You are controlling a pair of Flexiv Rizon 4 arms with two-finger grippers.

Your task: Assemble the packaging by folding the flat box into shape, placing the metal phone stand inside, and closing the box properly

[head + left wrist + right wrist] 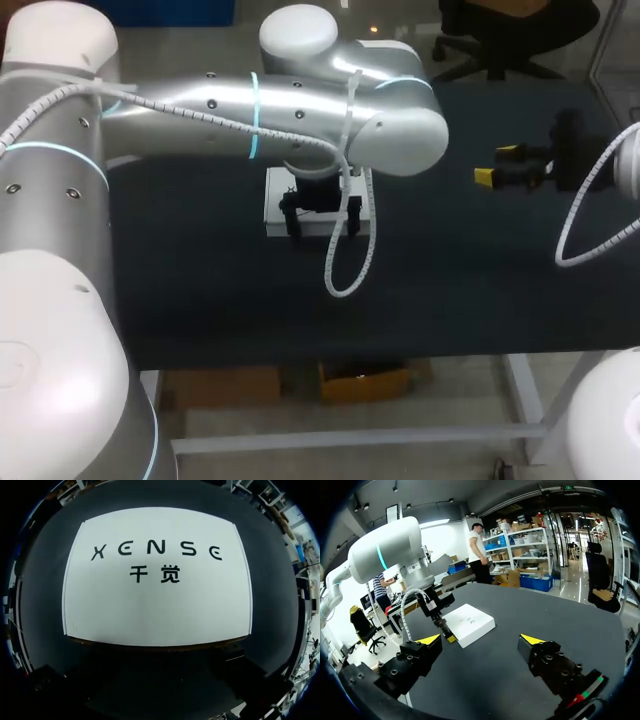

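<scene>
Left gripper (pixel 320 225) hangs over the near edge of the white box (pixel 274 200), fingers spread, nothing pinched. In its wrist view the box (pixel 157 595) lies flat and lid up just ahead of it. Box sits mid-table (pixel 200 300). Right gripper (pixel 497 165) is well apart from the box, off to the right, hovering above the table with fingers wide apart and empty. Its wrist view shows the box (pixel 470 622) ahead, with the left gripper (pixel 447 632) at the box's edge.
</scene>
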